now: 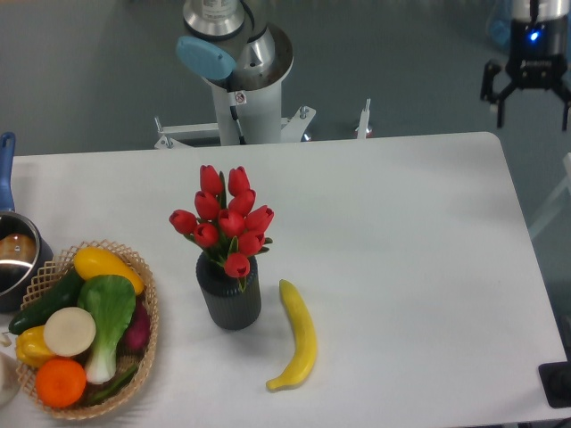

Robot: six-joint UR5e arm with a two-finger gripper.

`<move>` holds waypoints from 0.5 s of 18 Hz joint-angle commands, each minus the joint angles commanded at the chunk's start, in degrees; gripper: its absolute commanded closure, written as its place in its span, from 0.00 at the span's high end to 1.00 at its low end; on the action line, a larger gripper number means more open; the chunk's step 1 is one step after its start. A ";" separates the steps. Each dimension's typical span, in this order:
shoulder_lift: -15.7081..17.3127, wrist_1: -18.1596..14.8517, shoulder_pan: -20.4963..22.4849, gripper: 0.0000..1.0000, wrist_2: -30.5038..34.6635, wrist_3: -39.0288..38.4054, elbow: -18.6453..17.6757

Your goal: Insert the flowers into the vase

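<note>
Held high beyond the table's (401, 223) far right corner, the gripper (532, 105) is seen empty with fingers spread. The flowers (225, 218) are stood in the vase (230, 299), just beside a banana (299, 339).

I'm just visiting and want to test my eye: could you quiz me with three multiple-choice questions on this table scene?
1. Where are the red tulip flowers?
A. in the dark grey ribbed vase
B. in the wicker basket
C. flat on the white table

2. What colour is the curved banana beside the vase?
A. green
B. yellow
C. purple

3. What is the black two-finger gripper doing?
A. gripping the flowers
B. gripping the banana
C. open, holding nothing

Answers: 1 A, the stems stand in its mouth. 2 B, it is plainly yellow. 3 C, its fingers are spread at the top right, away from everything.
</note>
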 joint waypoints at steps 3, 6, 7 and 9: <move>1.32 -4.65 1.66 1.00 0.89 4.21 -0.44; 2.55 -8.26 3.77 1.00 1.07 12.02 -1.14; 2.99 -9.05 4.22 1.00 1.59 14.66 -1.32; 3.61 -9.41 4.83 1.00 4.04 18.63 -2.02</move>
